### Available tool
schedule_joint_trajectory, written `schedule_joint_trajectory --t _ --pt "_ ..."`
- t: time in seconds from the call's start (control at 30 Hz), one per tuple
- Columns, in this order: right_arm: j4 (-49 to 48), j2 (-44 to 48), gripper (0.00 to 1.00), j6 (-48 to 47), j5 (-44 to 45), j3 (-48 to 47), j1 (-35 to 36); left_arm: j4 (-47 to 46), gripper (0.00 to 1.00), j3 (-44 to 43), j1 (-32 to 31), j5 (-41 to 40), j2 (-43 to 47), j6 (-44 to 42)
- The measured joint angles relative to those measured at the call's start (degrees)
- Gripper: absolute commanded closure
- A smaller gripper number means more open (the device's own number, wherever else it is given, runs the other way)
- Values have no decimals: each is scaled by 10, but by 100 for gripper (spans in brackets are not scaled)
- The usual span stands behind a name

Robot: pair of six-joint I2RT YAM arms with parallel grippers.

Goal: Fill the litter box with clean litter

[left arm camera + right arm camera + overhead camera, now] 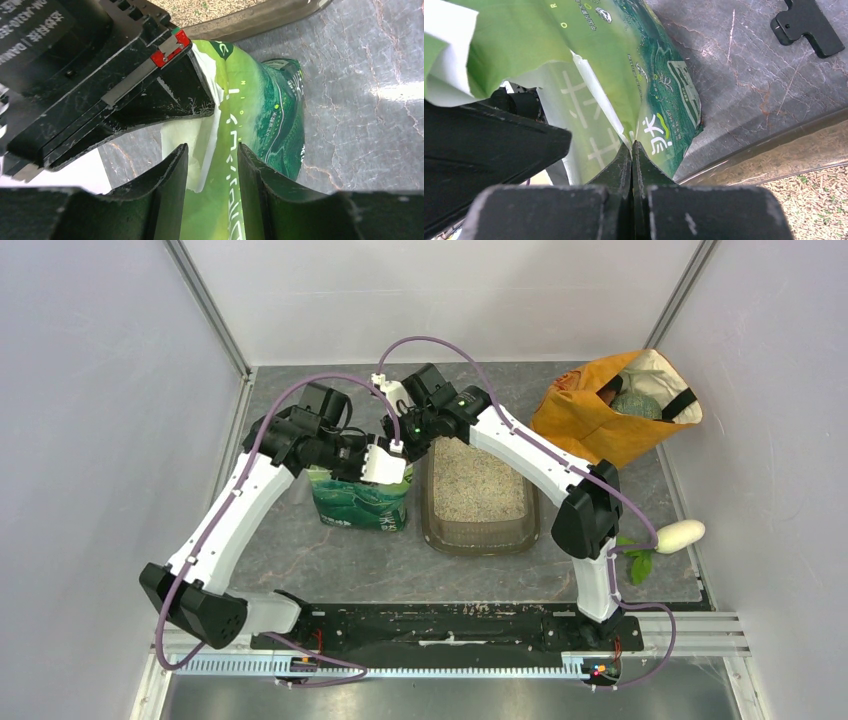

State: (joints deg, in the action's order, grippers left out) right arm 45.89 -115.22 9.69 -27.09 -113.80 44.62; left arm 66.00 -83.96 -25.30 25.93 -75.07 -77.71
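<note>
Black fingers (167, 195) of the left gripper (212, 150) fill the bottom of its wrist view, part open on both sides of the top of the green pouch (272, 115), whose film fills the whole gap between them. Opposite, the right gripper (631, 146) reaches in from the far side, its fingers pressed flat together on a thin edge of the pouch's open mouth (white lining shows there). Seen from above, both grippers meet over the pouch, which stands upright on the grey table (300, 540), left of centre, with the box (480, 544) just beside it on the right; I cannot tell whether the two touch. The box lies lengthwise, near to far, at the table's middle, and pale litter (478, 485) with small green specks covers its floor. An orange bag (585, 425) sits open at the far right corner, well apart from the box. A white radish-like toy (680, 535) with green leaves lies at the right edge, beside the right arm's elbow. A small black clip (806, 25) lies on the table, seen only from the right wrist
</note>
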Motion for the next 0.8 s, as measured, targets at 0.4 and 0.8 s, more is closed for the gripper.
schedule_joint_trajectory --t 0.4,0.8 --pt "-3 0 100 1 7 3 1 2 83 31 -13 -50 -11 -40" --pt "-67 13 100 85 95 26 2 35 98 -23 -14 -41 -31 -28"
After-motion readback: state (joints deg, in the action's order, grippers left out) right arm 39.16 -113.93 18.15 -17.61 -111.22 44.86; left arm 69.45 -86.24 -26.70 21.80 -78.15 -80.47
